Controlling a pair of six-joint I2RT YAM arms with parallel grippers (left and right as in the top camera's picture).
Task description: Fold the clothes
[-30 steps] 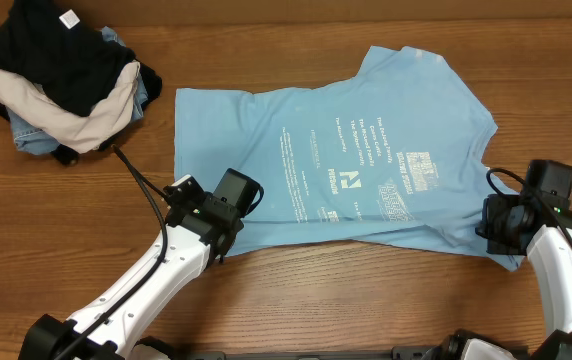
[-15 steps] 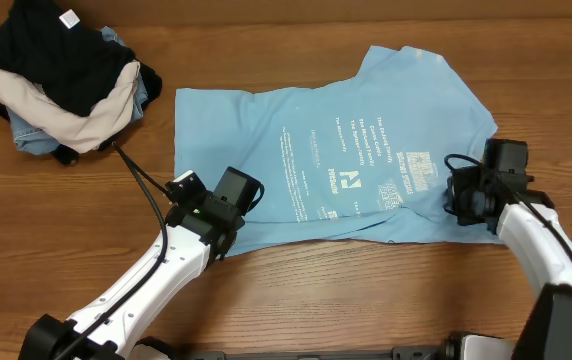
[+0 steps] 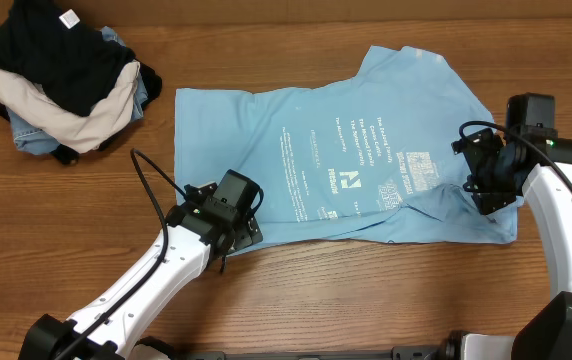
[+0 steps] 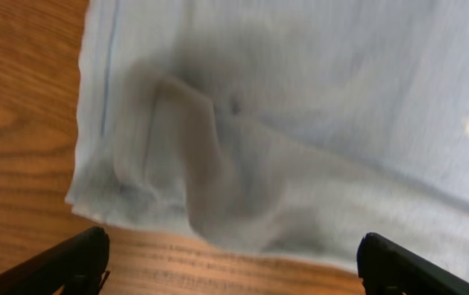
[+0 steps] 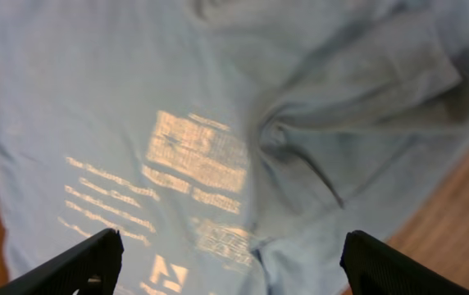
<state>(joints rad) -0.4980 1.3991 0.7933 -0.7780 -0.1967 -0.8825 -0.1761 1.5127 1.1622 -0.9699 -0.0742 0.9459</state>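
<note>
The clothes, a light sky-blue T-shirt (image 3: 346, 150) with white print, lie spread on the wooden table, rumpled along the right side. My left gripper (image 3: 238, 228) hovers at the shirt's lower left corner. In the left wrist view that corner (image 4: 218, 164) lies bunched on the wood, and the left gripper (image 4: 234, 266) is open with nothing between its fingertips (image 4: 70, 262). My right gripper (image 3: 486, 190) hangs over the shirt's right part. The right wrist view shows creased fabric and print (image 5: 202, 147) below the right gripper (image 5: 230, 262), which is open and empty.
A pile of other garments (image 3: 61, 75), black on cream and denim blue, sits at the table's far left corner. A black cable (image 3: 151, 175) loops off the left arm. Bare wood (image 3: 386, 290) runs along the front edge.
Both grippers have opened and let go of the shirt. The right gripper moved from the shirt's lower right edge up and inward over the fabric. The left arm barely shifted.
</note>
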